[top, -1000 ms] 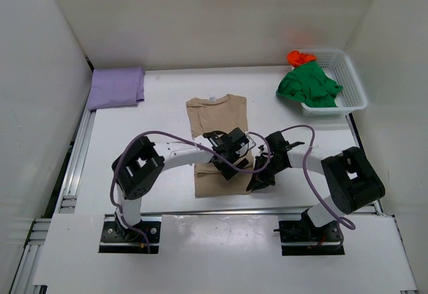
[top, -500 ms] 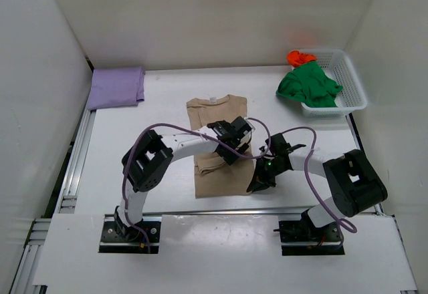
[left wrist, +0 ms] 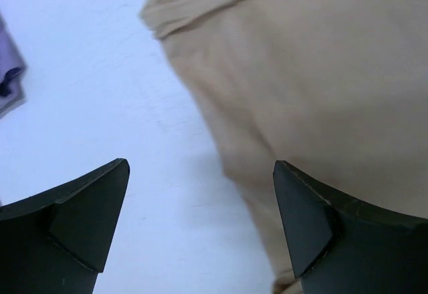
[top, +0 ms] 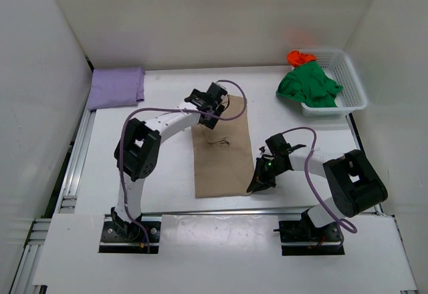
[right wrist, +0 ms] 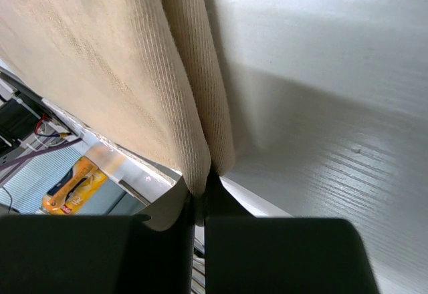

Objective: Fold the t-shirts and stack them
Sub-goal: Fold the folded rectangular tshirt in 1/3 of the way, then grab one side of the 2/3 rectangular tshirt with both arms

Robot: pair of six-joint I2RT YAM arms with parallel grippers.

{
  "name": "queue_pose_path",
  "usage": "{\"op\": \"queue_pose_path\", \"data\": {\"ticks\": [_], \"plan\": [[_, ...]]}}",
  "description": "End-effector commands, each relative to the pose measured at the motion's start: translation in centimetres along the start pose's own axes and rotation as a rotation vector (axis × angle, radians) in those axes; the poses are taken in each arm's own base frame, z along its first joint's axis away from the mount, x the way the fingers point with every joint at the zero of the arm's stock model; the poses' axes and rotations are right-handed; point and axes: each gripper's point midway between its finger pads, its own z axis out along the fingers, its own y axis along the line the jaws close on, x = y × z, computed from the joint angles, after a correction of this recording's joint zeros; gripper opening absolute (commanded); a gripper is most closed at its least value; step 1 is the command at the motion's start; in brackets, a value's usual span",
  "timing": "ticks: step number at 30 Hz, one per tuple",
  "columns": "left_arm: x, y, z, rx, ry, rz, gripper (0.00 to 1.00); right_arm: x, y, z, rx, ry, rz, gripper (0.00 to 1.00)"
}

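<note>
The beige t-shirt [top: 224, 167] lies as a long strip in the middle of the table. My right gripper [top: 256, 186] is shut on its near right edge, and the right wrist view shows the doubled beige cloth [right wrist: 100, 60] pinched between the fingers of that gripper [right wrist: 200, 182]. My left gripper [top: 215, 103] hovers open over the shirt's far left corner. Its fingers [left wrist: 93, 220] straddle bare table beside the beige cloth [left wrist: 321, 73], holding nothing. The purple t-shirt [top: 117, 87] lies folded at the back left. The green t-shirt [top: 307, 87] and the orange-red t-shirt [top: 299, 57] sit bunched in the basket.
A white mesh basket [top: 351, 83] stands at the back right. White walls close in the table on three sides. A metal rail [top: 73, 167] runs along the left edge. An edge of the purple shirt [left wrist: 10, 83] shows in the left wrist view.
My left arm has swung from over the beige shirt's middle to its far left corner, still open, uncovering the shirt's full length. The right gripper has held its grip in place.
</note>
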Motion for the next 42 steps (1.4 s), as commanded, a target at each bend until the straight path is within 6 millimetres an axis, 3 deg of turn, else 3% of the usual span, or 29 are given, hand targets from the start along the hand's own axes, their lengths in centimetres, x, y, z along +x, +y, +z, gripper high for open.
{"op": "queue_pose_path", "data": {"ticks": [1, 4, 5, 6, 7, 8, 9, 10, 11, 12, 15, 17, 23, 30, 37, 38, 40, 42], "plan": [[-2.6, 4.3, -3.8, -0.080, -0.081, -0.068, 1.00, 0.6, -0.2, 0.0, 0.002, 0.024, -0.008, 0.00], [-1.9, 3.7, -8.5, 0.126, -0.048, -0.049, 1.00, 0.3, 0.1, -0.1, -0.003, 0.017, -0.014, 0.00], [1.4, 2.7, -10.3, 0.253, 0.077, -0.006, 1.00, 0.3, 0.1, -0.1, -0.003, 0.017, -0.014, 0.00], [1.9, -0.4, -13.9, 0.541, 0.075, -0.036, 1.00, 0.2, 0.0, 0.0, 0.004, 0.011, -0.014, 0.00], [5.9, -1.3, -14.0, 0.655, 0.170, -0.067, 1.00, 0.4, -0.1, -0.1, 0.010, 0.018, -0.008, 0.00], [7.9, -2.5, -15.4, 0.768, 0.190, -0.092, 1.00, 0.4, -0.1, -0.1, 0.010, 0.018, -0.008, 0.00], [7.0, -3.4, -18.8, 0.925, 0.045, -0.118, 1.00, 0.5, -0.2, -0.1, 0.014, 0.024, -0.003, 0.01], [8.0, -3.7, -19.3, 0.950, 0.005, -0.118, 1.00, 0.5, -0.2, -0.1, 0.014, 0.024, -0.003, 0.03], [11.2, -4.5, -18.5, 0.952, 0.032, -0.119, 1.00, 0.5, -0.2, -0.1, 0.014, 0.024, -0.003, 0.03], [11.2, -4.2, -19.8, 0.967, -0.057, -0.116, 1.00, 0.5, -0.2, -0.1, 0.014, 0.024, -0.003, 0.04], [14.7, -6.0, -18.8, 0.994, -0.003, -0.100, 1.00, 0.3, -0.8, -0.1, 0.046, 0.011, 0.002, 0.08], [17.8, -8.2, -17.5, 1.055, 0.133, -0.096, 1.00, 0.3, -0.7, -0.1, 0.046, 0.010, 0.013, 0.09], [20.5, -11.5, -15.0, 1.092, 0.248, -0.050, 0.88, -0.4, -0.5, -0.3, 0.057, -0.027, 0.017, 0.13], [23.4, -12.6, -13.5, 1.080, 0.382, -0.042, 0.80, -1.0, 0.0, -0.6, 0.046, -0.070, 0.025, 0.13], [24.8, -13.8, -12.8, 1.110, 0.470, -0.042, 0.45, -0.7, -0.3, -0.5, 0.046, -0.070, 0.034, 0.11], [24.4, -13.9, -12.8, 1.111, 0.461, -0.041, 0.29, -0.8, -0.1, -0.7, 0.041, -0.076, 0.029, 0.11], [24.7, -13.8, -12.5, 1.100, 0.470, -0.039, 0.14, -0.8, -0.1, -0.7, 0.041, -0.076, 0.029, 0.09], [24.7, -13.8, -12.4, 1.091, 0.470, -0.037, 0.10, -0.8, 0.0, -0.8, 0.036, -0.082, 0.024, 0.07]]}}
